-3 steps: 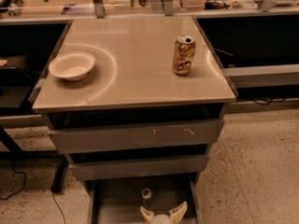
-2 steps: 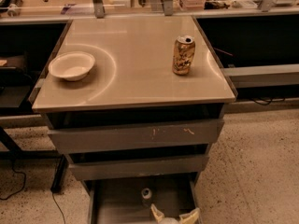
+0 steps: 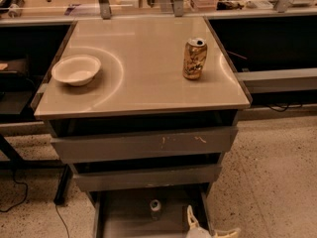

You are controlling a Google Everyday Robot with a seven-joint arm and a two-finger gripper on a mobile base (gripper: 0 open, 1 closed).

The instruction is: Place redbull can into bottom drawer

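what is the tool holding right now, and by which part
Nothing. The white two-finger tool is open at the frame's bottom edge, apart from the slim silver and blue metal can standing in the lowest shallow grey metal drawer.

The tool (image 3: 211,228) sits at the front right corner of the bottom drawer (image 3: 128,216): two pale cream fingers (image 3: 191,219), smooth, curved, tapering, spread apart.

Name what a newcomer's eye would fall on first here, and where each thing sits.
The gold-brown can stands out, upright toward the right of the tan tabletop, with a white bowl at its left. Below, the bottom drawer is open with the redbull can inside, and the gripper is low at the picture's bottom edge, right of that can.
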